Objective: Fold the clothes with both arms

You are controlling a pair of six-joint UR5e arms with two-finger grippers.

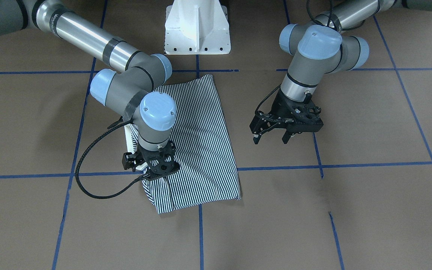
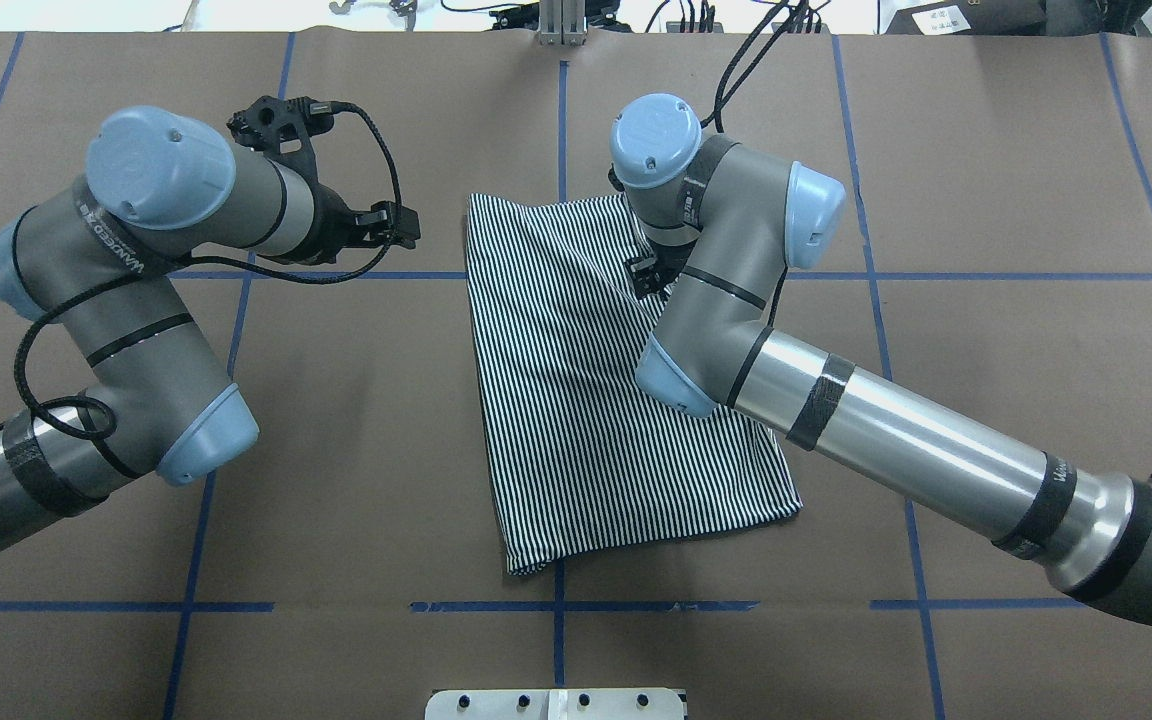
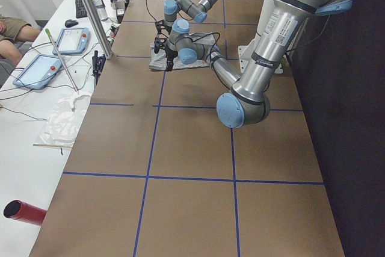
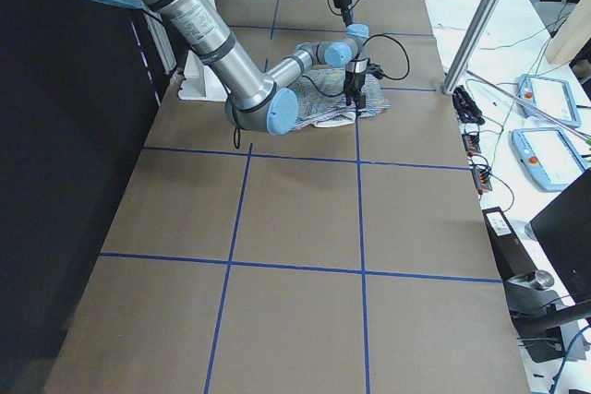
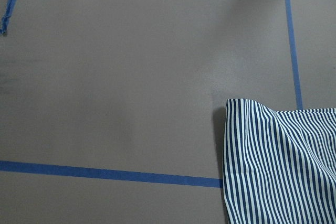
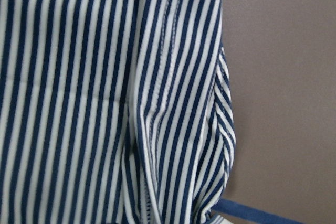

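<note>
The striped polo shirt (image 1: 201,150) lies folded on the brown table and also shows in the overhead view (image 2: 586,400). Its cream collar (image 1: 129,137) peeks out beside my right wrist. My right gripper (image 1: 150,176) is down on the shirt's bunched sleeve edge. It is open. The right wrist view shows the shirt's seams (image 6: 157,103). My left gripper (image 1: 270,140) is open and empty, above bare table clear of the shirt. The left wrist view shows a shirt corner (image 5: 278,161).
The white pedestal base (image 1: 197,30) stands at the robot's side of the table. Blue tape lines (image 1: 313,165) grid the brown surface. A side bench with tablets (image 3: 42,67) and an aluminium post (image 3: 90,10) runs along the far edge.
</note>
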